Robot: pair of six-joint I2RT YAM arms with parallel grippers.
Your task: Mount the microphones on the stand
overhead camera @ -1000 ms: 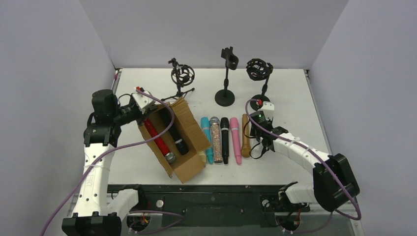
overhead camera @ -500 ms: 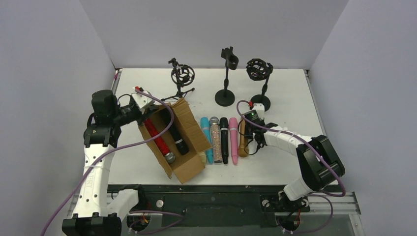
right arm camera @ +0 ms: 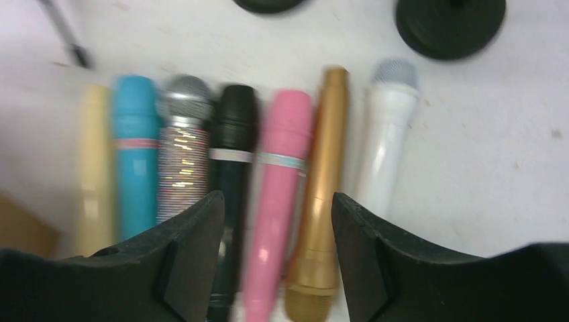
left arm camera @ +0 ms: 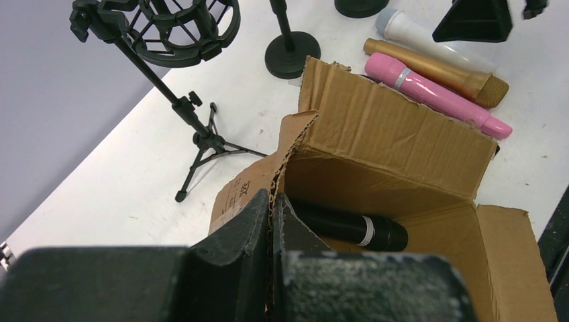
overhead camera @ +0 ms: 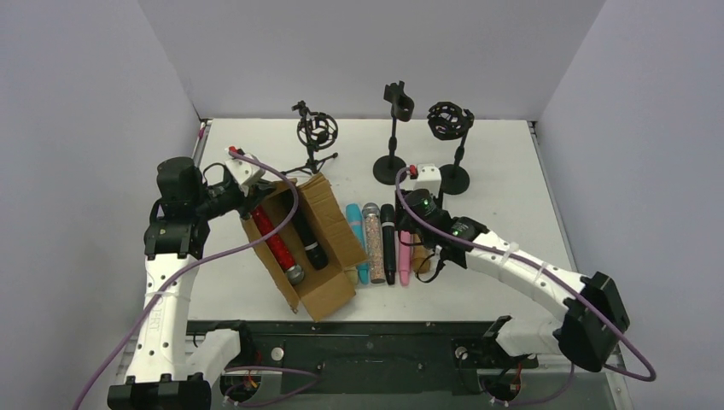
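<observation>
Several microphones lie side by side on the table: cream point(right arm camera: 94, 168), teal point(right arm camera: 136, 154), glittery point(right arm camera: 182, 154), black point(right arm camera: 231, 154), pink point(right arm camera: 282, 168), golden-brown point(right arm camera: 325, 188) and white point(right arm camera: 388, 141). My right gripper point(right arm camera: 274, 201) is open and hovers over the pink and golden-brown ones; the top view shows it point(overhead camera: 411, 229) above the row. A red microphone point(overhead camera: 275, 243) and a black one point(overhead camera: 309, 243) lie in a tilted cardboard box point(overhead camera: 329, 226). My left gripper point(left arm camera: 272, 201) is shut on the box's wall point(left arm camera: 389, 134).
Three black stands are at the back: a tripod with a shock mount point(overhead camera: 316, 132), a clip stand on a round base point(overhead camera: 393, 162) and a shock-mount stand point(overhead camera: 450, 124). Grey walls close in the table on three sides.
My right gripper has moved left from beside the golden-brown microphone to above the pink and golden-brown ones. The left gripper and box have barely moved.
</observation>
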